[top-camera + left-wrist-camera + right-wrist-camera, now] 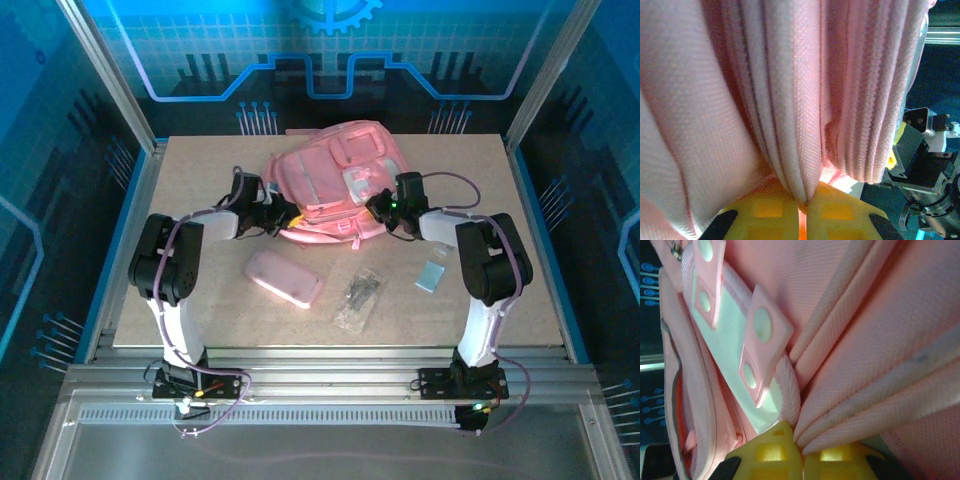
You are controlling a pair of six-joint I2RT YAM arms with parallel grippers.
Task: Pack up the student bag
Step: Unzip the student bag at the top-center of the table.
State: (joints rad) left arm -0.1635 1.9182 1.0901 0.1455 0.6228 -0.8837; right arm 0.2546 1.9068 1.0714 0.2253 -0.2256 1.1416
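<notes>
**Pink bag clamped at its near edge by both tools**

A pale brown chipboard desk [230,320] is seen from above. At its upper centre lies the large soft pink fabric student bag [335,180], with its front pockets and pale patches turned upward. Its long axis is judged to run roughly left to right across the frame, tilted slightly.

The bag lies just beyond both tools, so neither arm is clearly the nearer. The left tool [288,221] is set at the bag's lower left edge. In the left wrist view its yellow pads [775,212] are pressed together on a bunched fold of pink cloth. The right tool [378,208] is set at the bag's lower right edge. In the right wrist view the right tool [799,440] is likewise clamped on a fold of the fabric, beside a pale patch.

Below the bag, toward the arm bases, three loose things are left unpacked:

- A flat oblong pink pencil case [284,277] lies lower left of the bag, closer to the left arm.
- A clear plastic packet of dark small items [358,298] lies between the arms.
- A small pale blue rectangular piece [431,276] lies closer to the right arm.

An opening is probably meant to be spread between the two grips.
</notes>
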